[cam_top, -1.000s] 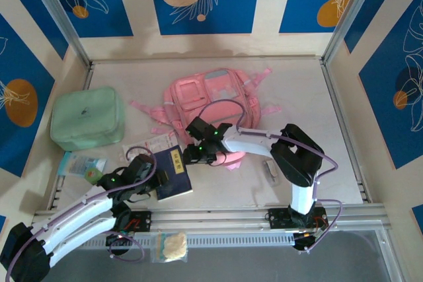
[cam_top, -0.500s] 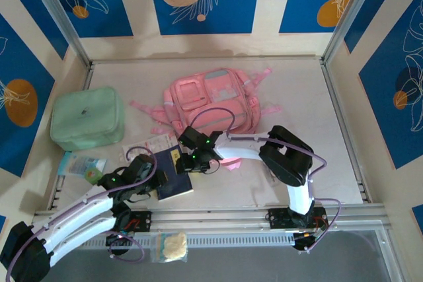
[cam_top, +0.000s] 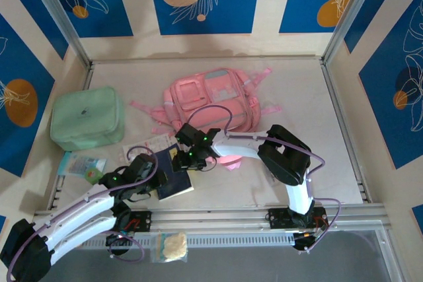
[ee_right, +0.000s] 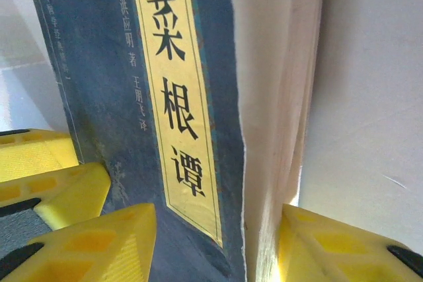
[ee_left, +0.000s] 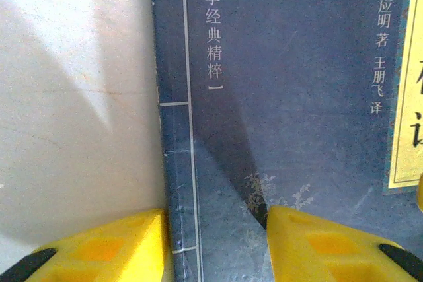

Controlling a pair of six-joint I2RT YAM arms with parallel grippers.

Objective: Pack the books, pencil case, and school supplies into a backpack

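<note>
The dark navy book (cam_top: 173,177) lies flat near the pink backpack (cam_top: 211,97), long side running near to far. Left gripper (ee_left: 215,229) straddles its spine, right gripper (ee_right: 218,229) its page edge; both jaws half apart, empty.

Chinese writing on the cover of the dark blue book (ee_left: 297,97)
On the pale yellow label (ee_right: 178,117) three big black characters stand from top to bottom: 菜根谭. Beside the label, small pale characters on the blue cover read 洪应明 著, and under them 王朋飞 译. Near the spine, along a thin white line, another small column reads 国学经典精粹 and ends with a bracket.
</note>
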